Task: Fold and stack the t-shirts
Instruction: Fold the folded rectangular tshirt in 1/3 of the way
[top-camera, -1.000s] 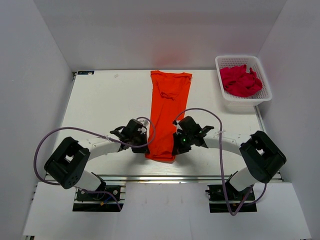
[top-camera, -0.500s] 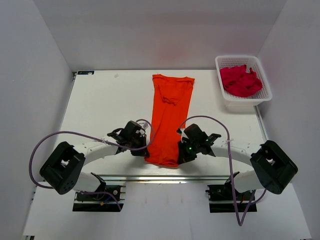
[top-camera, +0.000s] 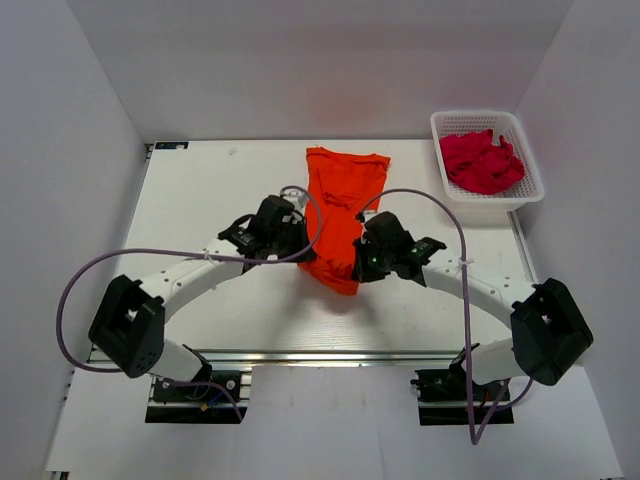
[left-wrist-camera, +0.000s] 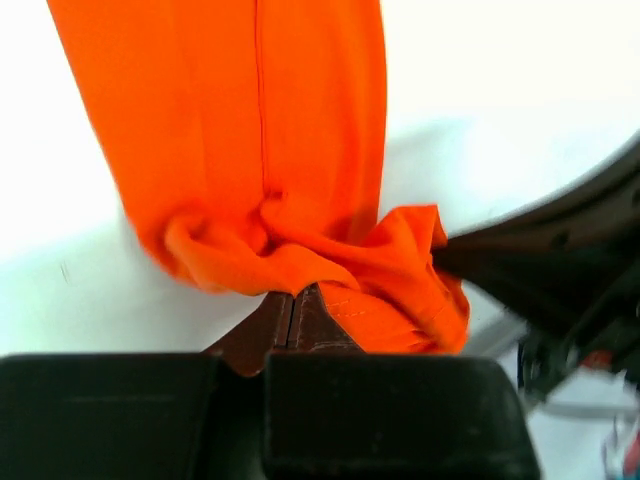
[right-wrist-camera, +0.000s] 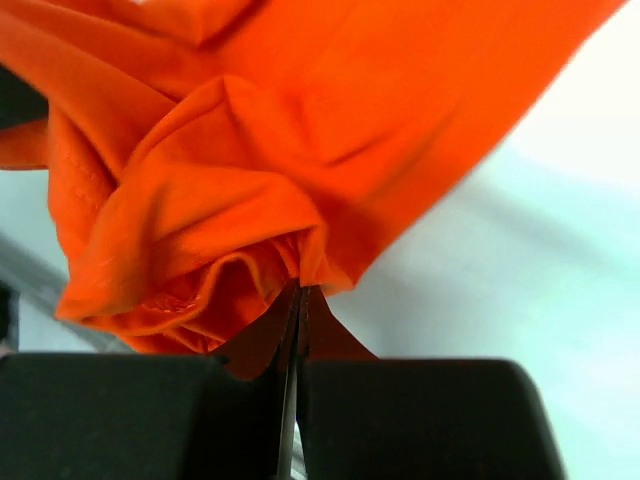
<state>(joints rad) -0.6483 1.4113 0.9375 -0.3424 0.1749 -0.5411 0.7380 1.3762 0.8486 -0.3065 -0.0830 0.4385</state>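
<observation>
1. Orange-red t-shirt (top-camera: 340, 205) lies in the middle of the tabletop (top-camera: 200, 200), far end flat, near end bunched between both hands.
2. Left hand (top-camera: 300, 250) grips its near left corner, jaws pressed together on the fabric.
3. Right hand (top-camera: 360, 265) grips the near right corner likewise.
4. Crimson-pink t-shirts (top-camera: 482, 162) sit in the white basket (top-camera: 490, 206), far right.

Bright, even overhead light nearly washes out the white tabletop (top-camera: 200, 200), leaving only a faint, soft shadow at the near end of the orange t-shirt (top-camera: 345, 200). Both wrist views are softer, with blurred cloth edges and an overexposed background
</observation>
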